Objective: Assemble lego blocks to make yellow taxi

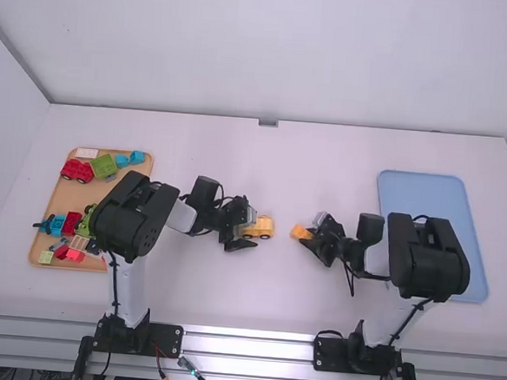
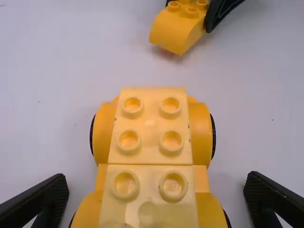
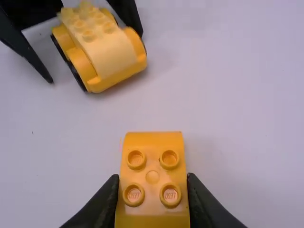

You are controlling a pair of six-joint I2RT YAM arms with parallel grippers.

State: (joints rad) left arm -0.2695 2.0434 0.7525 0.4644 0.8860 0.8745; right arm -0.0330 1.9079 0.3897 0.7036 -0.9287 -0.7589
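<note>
The left claw (image 1: 251, 230) is spread, with one finger on each side of a yellow toy car with black wheels (image 2: 150, 149); gaps are seen between the fingers and the car's sides. The car is set upright on the white counter (image 1: 194, 295), near the middle. Its top is covered by pale yellow studded pieces laid end to end along the wheeled base.

The right claw (image 1: 307, 234) is clamped on a small orange-yellow plastic block with a curved end (image 3: 152, 176). Four round studs are shown on its upper face. The block is held to the right of the car, apart from it, with its curved end pointed towards the car.

Farther out, on the left of the counter, a light wooden tray (image 1: 64, 197) is loaded with mixed toy pieces, among them a red wheeled vehicle (image 1: 76, 171), a green block (image 1: 104, 166) and a pale green square block (image 1: 46, 256). On the far right, a blue rectangular tray (image 1: 423, 197) is placed, partly covered by the right arm.
</note>
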